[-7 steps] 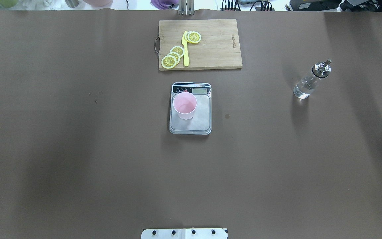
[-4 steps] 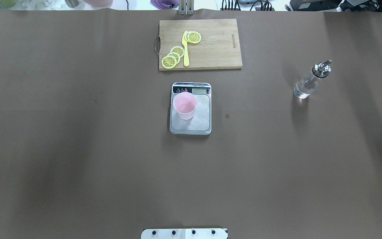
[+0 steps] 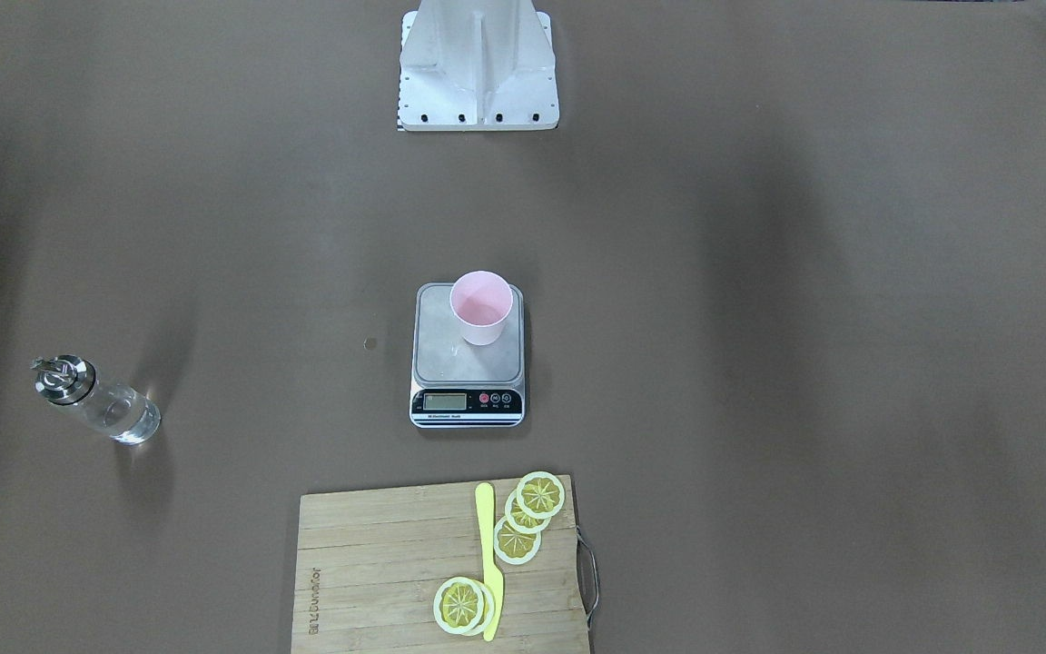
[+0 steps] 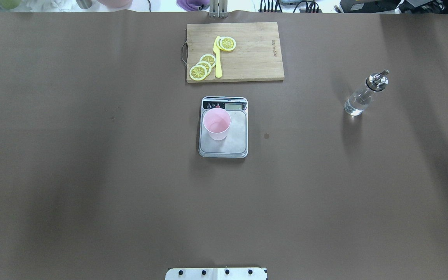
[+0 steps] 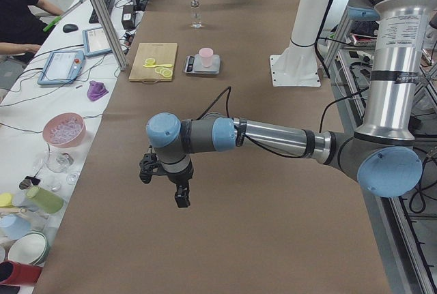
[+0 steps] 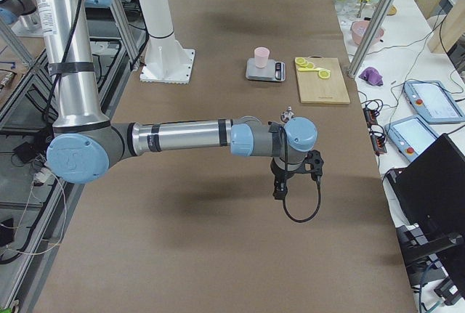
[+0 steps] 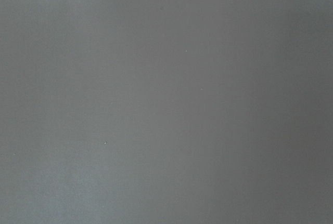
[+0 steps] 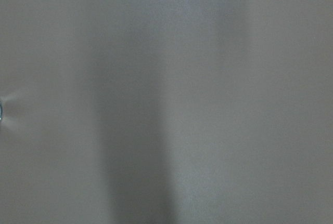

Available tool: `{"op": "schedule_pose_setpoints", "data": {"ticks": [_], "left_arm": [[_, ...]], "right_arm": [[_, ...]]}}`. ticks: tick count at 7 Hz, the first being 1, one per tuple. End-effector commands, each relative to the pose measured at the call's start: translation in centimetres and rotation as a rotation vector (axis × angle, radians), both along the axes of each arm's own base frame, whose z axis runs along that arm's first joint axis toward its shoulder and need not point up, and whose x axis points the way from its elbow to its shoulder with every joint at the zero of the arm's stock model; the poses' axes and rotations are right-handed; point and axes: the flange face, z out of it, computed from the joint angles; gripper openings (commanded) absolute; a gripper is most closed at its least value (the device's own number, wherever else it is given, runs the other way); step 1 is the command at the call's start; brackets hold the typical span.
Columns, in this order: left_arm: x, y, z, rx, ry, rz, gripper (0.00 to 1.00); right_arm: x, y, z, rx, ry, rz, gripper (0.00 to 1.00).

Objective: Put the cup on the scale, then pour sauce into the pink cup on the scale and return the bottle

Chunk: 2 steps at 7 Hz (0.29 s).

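Observation:
The pink cup (image 4: 217,123) stands upright on the left part of the scale's (image 4: 235,140) silver plate, mid-table. The clear glass bottle (image 4: 361,98) with its silver pourer cap stands upright at the right, far from the scale, with clear sauce in it. In the front-facing view the cup (image 3: 481,309) is on the scale (image 3: 450,363) and the bottle (image 3: 107,409) is at the left. My left gripper (image 5: 181,200) shows only in the exterior left view, my right gripper (image 6: 278,194) only in the exterior right view. Both hang over bare table, far from these things. I cannot tell whether they are open.
A wooden cutting board (image 4: 255,54) with lemon slices (image 4: 204,66) and a yellow knife (image 4: 217,58) lies just beyond the scale. The robot's base plate (image 4: 216,273) is at the near edge. Both wrist views show only brown table cover.

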Motion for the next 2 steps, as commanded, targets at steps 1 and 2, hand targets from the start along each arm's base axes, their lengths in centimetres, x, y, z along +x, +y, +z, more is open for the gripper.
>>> {"op": "schedule_pose_setpoints", "data": {"ticks": [1,2], "left_arm": [[-0.03,0.07,0.13,-0.001,-0.001,0.001,0.98],[-0.02,0.15,0.08,0.003,0.0,0.001,0.98]], "right_arm": [[0.19,0.12,-0.45,0.009,-0.002,0.003,1.0],[0.19,0.06,-0.52,0.011,-0.001,0.003,1.0]]}}
